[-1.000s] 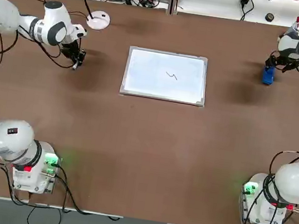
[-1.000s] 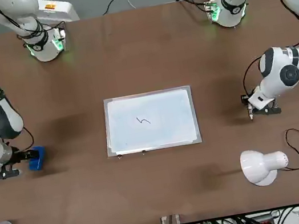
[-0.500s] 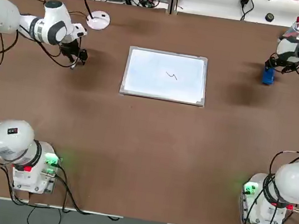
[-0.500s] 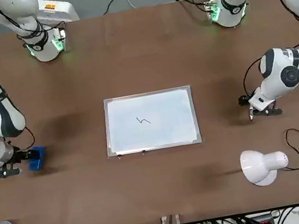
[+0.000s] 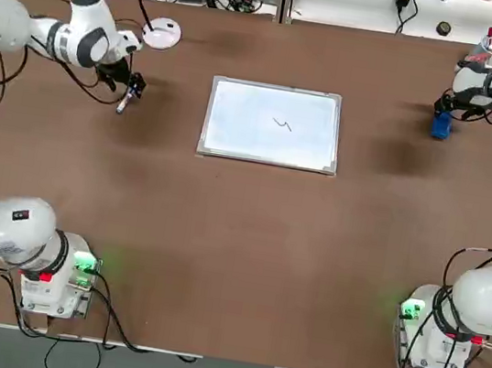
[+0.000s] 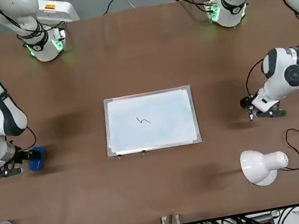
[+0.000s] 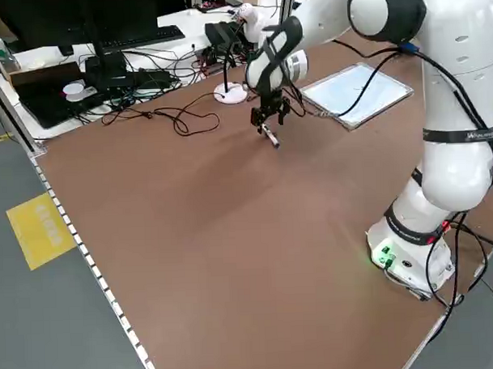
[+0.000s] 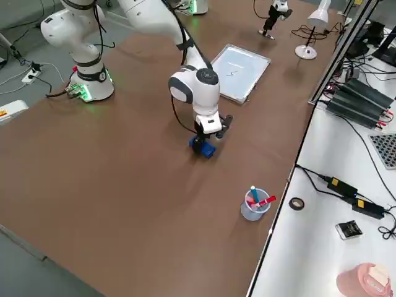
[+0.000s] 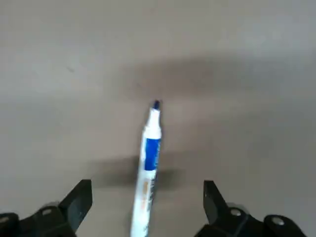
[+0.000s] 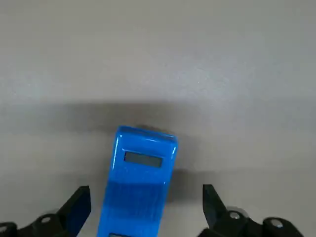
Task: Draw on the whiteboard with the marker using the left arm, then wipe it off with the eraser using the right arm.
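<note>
Whiteboard [image 5: 272, 124] lies mid-table bearing a small squiggle. Far to its left, the left gripper [image 9: 147, 205] hangs with fingers spread over the marker [image 9: 148, 163] lying on the table. Far right, the right gripper [image 10: 146, 210], fingers spread, hangs over the eraser [image 10: 139, 180].

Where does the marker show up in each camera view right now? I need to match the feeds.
Top: marker on the table, left of the whiteboard, under the left tool.
Front: marker right of the board.
Left side: marker below the tool, near the lamp base.
Right side: too small to tell.
Left wrist: marker between the open fingers.
Right wrist: not in it.
Shared landmark: the whiteboard.
</note>
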